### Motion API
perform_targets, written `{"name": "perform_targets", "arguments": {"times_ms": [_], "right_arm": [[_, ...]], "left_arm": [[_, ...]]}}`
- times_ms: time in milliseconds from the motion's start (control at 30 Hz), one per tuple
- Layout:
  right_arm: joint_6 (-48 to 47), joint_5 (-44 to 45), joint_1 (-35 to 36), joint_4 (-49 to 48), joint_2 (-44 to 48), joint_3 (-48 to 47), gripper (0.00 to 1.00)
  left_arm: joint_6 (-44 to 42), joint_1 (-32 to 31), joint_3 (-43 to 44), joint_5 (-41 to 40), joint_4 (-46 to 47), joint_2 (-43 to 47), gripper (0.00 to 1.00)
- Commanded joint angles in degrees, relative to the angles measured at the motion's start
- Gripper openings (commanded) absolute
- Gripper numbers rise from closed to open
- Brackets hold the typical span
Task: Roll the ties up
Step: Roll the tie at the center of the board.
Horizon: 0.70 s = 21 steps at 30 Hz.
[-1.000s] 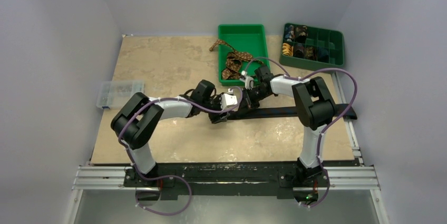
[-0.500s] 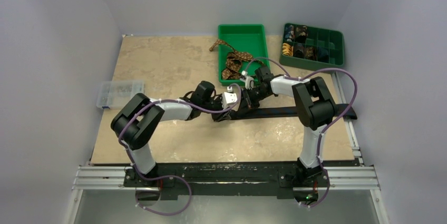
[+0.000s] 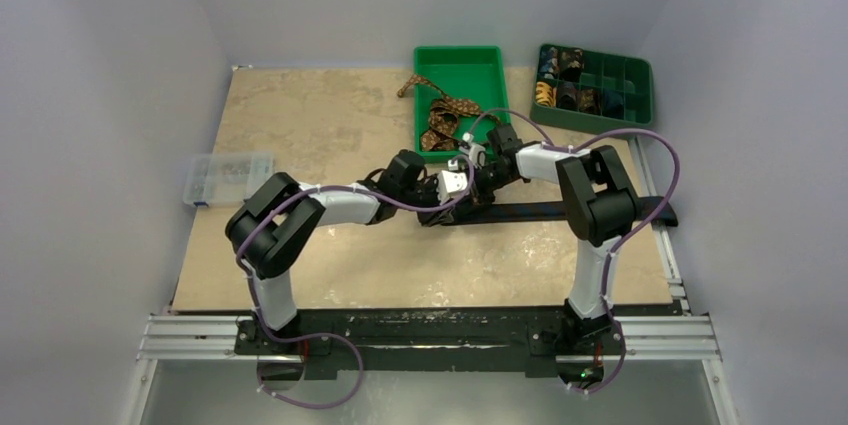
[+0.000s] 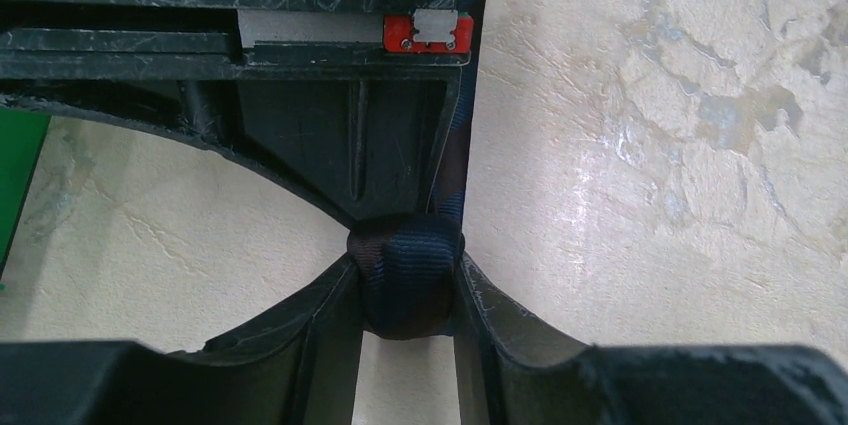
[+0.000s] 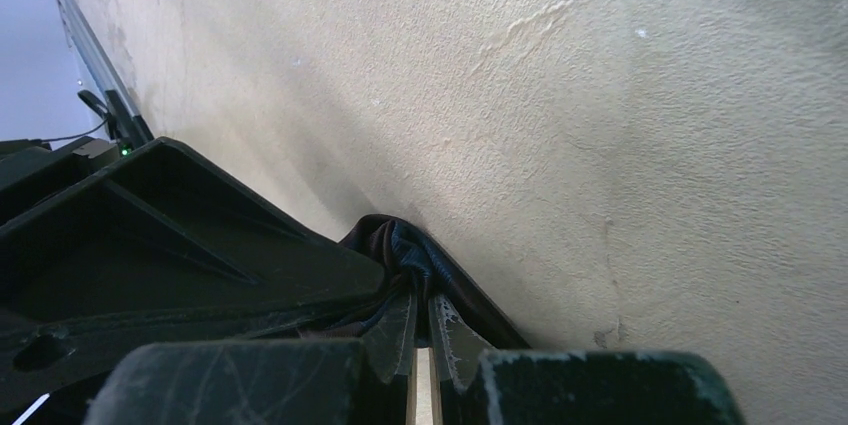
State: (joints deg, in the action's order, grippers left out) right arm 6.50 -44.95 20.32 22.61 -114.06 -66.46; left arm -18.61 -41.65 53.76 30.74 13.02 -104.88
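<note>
Left wrist: left gripper narrowly open, clamping the coil of the dark navy fabric necktie, centre of the beige table, tail running rightward. The right gripper is nearly closed, apparently pinching that coil. I should turn slowly, tension even, edges aligned.

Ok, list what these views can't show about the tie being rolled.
Top external: coil of the navy tie, hidden beneath the meeting arms.
Left wrist: the tie's tail, covered by black hardware above the left end effector.
Right wrist: the coil's turn count, blocked by the right end effector and dark housing.
Top external: contents of the divided tray, too small.
</note>
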Motion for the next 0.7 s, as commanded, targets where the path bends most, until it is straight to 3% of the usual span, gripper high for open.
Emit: {"name": "perform_targets", "arguments": {"times_ms": [0, 333, 500, 667], "right_arm": [[-1.07, 4.22, 1.21, -5.24, -1.2, 1.6, 0.0], [2.47, -1.12, 1.22, -9.54, 1.11, 4.09, 0.0], [0.74, -3.18, 0.4, -6.39, 3.05, 1.68, 0.11], [1.0, -5.69, -0.36, -3.68, 4.77, 0.16, 0.15]], "left_arm": [[-0.14, -1.93, -0.23, -0.22, 0.39, -3.53, 0.34], [-4.62, -2.74, -1.44, -7.69, -7.07, -5.48, 0.35], [-6.36, -2.74, -0.74, -9.62, -11.43, -5.23, 0.31], [-7.07, -2.74, 1.52, -10.48, -17.79, -5.97, 0.3]]}}
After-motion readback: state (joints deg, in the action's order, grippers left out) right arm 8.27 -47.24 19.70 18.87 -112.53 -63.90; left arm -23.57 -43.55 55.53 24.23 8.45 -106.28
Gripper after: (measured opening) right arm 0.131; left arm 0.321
